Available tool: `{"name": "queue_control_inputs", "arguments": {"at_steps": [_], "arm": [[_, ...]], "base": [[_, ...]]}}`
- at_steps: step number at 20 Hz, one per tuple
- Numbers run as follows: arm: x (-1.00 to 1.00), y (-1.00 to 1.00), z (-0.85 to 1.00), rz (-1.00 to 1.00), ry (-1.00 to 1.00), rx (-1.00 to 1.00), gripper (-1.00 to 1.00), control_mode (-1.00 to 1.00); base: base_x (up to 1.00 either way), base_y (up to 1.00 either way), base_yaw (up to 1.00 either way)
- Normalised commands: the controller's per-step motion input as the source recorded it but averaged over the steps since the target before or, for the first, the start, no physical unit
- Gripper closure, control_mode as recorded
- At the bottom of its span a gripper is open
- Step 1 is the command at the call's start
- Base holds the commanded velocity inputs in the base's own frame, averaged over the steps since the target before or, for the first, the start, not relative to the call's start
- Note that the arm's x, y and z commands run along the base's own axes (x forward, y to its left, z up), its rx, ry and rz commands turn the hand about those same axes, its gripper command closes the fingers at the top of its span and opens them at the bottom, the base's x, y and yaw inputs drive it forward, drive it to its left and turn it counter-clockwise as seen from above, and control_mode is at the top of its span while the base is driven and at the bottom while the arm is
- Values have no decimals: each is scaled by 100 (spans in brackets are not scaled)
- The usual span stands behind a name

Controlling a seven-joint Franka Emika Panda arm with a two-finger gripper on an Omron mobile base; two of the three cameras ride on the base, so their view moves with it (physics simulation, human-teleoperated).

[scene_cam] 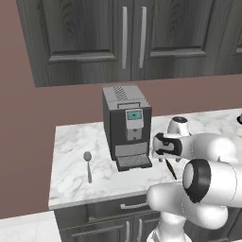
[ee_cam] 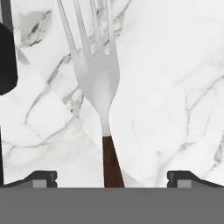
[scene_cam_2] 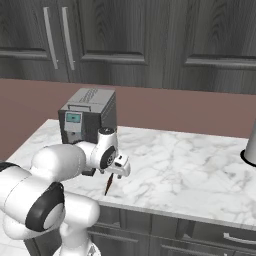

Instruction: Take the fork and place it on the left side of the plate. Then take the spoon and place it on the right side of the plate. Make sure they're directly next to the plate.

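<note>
Lying at the left of the marble tabletop (scene_cam: 71, 142), the spoon (scene_cam: 88, 164) rests alone with its oval bowl toward the wall and its thin handle pointing to the front edge. Just to its right stands a dark grey coffee machine (scene_cam: 126, 126), with a small lit blue screen on its face and a ribbed drip tray at its foot; whatever the screen shows is too small to read. Nothing sits on the drip tray.

Right of the machine, near the front edge, the fork (scene_cam: 170, 168) lies flat on the tabletop, its dark brown handle showing below the robot's wrist in both base views. The tool (scene_cam_2: 119, 169) hangs low over it, and the arm's white links hide the tines in the base views. In the hand view the pale silver tines (ee_cam: 94, 57) point away from the camera and the brown handle runs down between the two dark fingertips (ee_cam: 41, 177), which stand wide apart, one on either side of it, touching nothing. The tool is fully spread and holds nothing.

Dark wooden cabinets (scene_cam: 127, 33) with long metal handles hang on the brown wall above. At the far right of the tabletop the edge of a grey vessel (scene_cam_2: 250, 150) shows, cut off by the frame, so its contents cannot be told.
</note>
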Motion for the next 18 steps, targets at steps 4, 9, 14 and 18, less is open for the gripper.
{"name": "queue_control_inputs", "arguments": {"at_steps": [4, 9, 14, 18], "arm": [[-2, -17, -34, 3, 10, 0, -100, -100], [8, 2, -34, 7, 2, 0, -100, -100], [9, 5, -24, 9, 0, 0, -100, -100], [1, 10, -32, 5, 0, 0, -100, -100]], "base": [[0, 0, 0], [0, 0, 0], [0, 0, 0], [0, 0, 0]]}}
